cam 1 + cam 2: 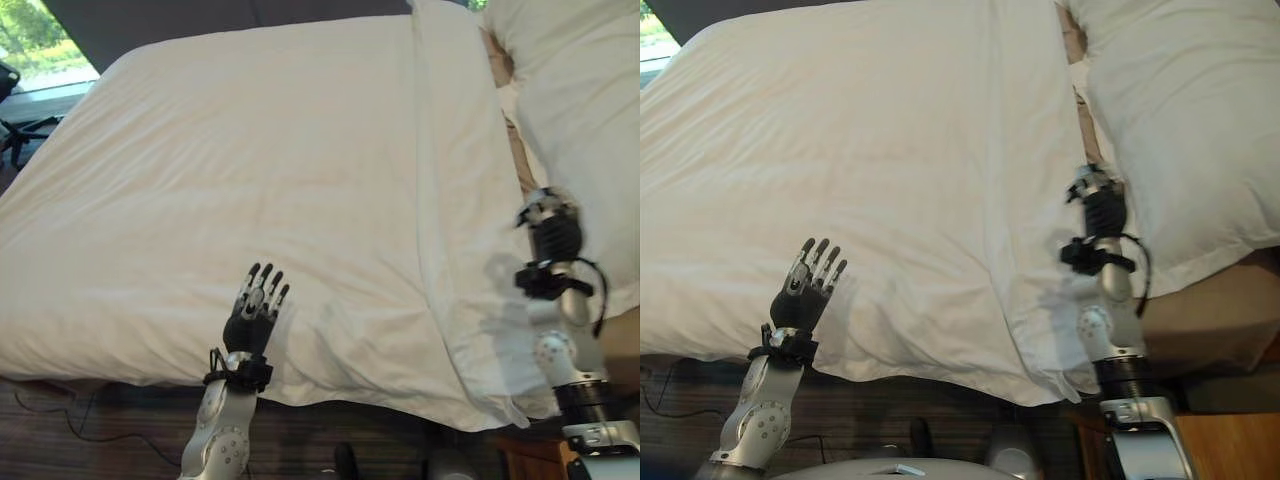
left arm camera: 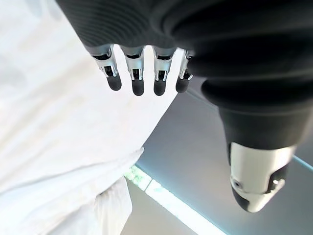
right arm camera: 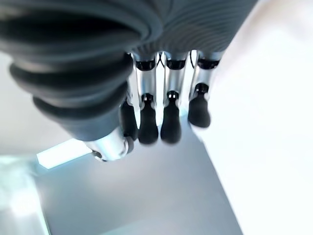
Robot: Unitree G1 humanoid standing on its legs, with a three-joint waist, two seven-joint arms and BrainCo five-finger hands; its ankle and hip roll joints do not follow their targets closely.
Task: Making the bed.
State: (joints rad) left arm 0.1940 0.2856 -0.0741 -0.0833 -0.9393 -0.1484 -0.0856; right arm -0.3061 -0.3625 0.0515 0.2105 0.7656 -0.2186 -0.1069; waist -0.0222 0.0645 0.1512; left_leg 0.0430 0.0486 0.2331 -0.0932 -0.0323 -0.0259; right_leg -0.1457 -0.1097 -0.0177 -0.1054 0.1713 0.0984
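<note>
The duvet point(image 1: 250, 180) lies spread across the bed, its long axis running left to right toward the pillow end, and its turned-back band point(image 1: 450, 200) runs crosswise down its right side, just short of the pillow point(image 1: 575, 120).

Starting at the left, our left robot hand point(image 1: 258, 305) hovers over the near edge of the duvet, fingers straight and spread, holding nothing. The cloth lies directly under and ahead of it, and a small rumple sits just to its right at the near hem.

Moving right, the folded band comes next, then our right robot hand point(image 1: 1102, 205), raised between that band and the pillow. In its wrist view the fingers point(image 3: 168, 122) are well curled and closing, and grip nothing.

We judge the coming move turns on this: the folded band lies to the left of the right robot hand and well to the right of the left one, so the right hand is the nearer for smoothing or tugging that fold, while the left is better placed for the near hem.

By our count: one duvet, one folded band, one pillow, two robot hands.
</note>
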